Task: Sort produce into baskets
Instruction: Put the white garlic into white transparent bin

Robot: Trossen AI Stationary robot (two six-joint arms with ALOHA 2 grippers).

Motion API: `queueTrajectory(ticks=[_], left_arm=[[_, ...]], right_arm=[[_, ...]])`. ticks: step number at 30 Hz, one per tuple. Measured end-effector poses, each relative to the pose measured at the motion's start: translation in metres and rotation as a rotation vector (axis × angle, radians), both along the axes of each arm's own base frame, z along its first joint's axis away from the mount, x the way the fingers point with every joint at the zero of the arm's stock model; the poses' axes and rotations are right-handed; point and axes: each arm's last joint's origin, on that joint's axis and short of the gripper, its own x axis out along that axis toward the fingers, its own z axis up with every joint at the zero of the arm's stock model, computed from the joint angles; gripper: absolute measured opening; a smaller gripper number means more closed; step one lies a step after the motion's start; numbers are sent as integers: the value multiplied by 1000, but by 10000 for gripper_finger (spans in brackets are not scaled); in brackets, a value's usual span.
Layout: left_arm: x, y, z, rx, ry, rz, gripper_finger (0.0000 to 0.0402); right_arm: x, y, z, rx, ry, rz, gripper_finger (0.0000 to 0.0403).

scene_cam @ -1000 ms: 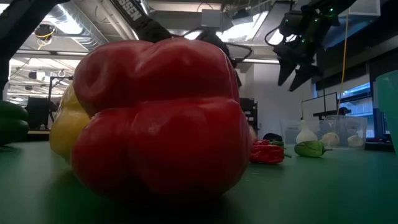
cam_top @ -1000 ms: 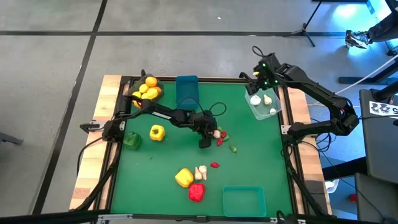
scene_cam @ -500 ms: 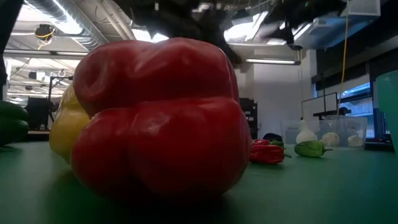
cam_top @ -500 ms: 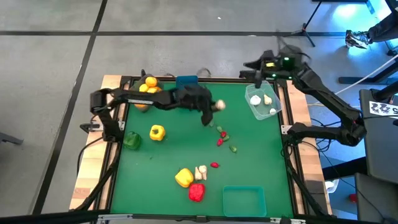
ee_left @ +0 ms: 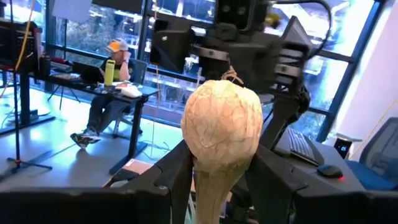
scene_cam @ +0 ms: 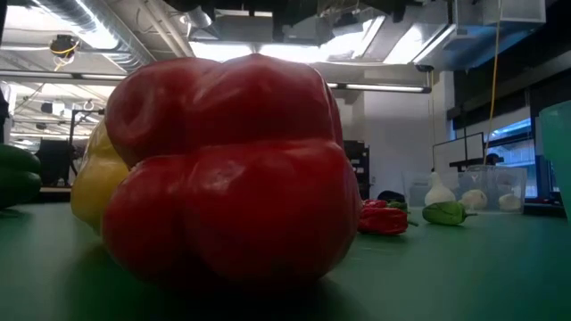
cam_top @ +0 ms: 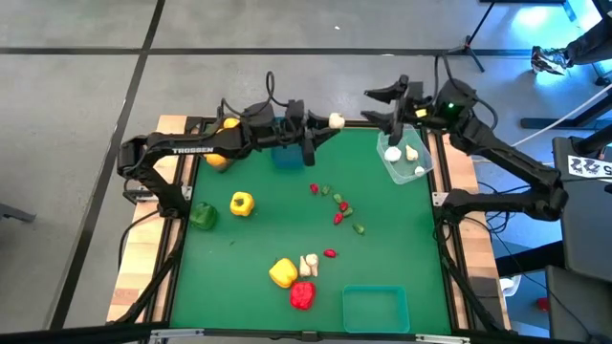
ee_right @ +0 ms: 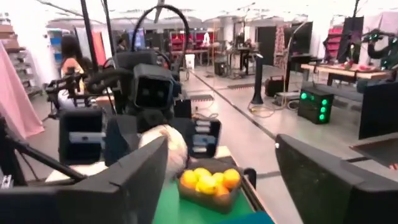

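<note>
My left gripper is raised above the table's far edge, level, and shut on a white garlic piece. My right gripper faces it from the right, open and holding nothing, just left of the clear basket, which holds garlic pieces. The left arm partly hides the blue basket and the dark basket of yellow-orange fruits. The teal basket stands at the near edge. Peppers and small red and green bits lie on the green mat. My left gripper pinches the garlic piece by its narrow lower end between its two fingers. The rounded bulb stands out beyond the fingertips. The fingers lie about level and point toward the table's right. The piece is lifted clear of the table.
A green pepper lies at the left. A yellow pepper, a red pepper and garlic pieces lie near the front. The red pepper fills the low view. People sit at desks beyond the table.
My left gripper has risen from the mat's middle with the garlic piece, gone toward the far edge and tipped from pointing down to level. My right gripper has risen from over the clear basket and tipped to level, facing left.
</note>
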Motion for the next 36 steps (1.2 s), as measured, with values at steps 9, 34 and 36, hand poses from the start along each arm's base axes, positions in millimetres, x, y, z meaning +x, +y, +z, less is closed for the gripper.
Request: queueTrajectory(ticks=[9, 34, 36], left_arm=[[-1, 3, 0, -5, -3, 9, 133], [0, 2, 0, -8, -3, 7, 133], [0, 2, 0, -8, -3, 7, 133]], right_arm=[[26, 18, 6, 68, -29, 104, 393], [79, 15, -6, 112, 108, 149, 358], [79, 15, -7, 107, 116, 144, 341]])
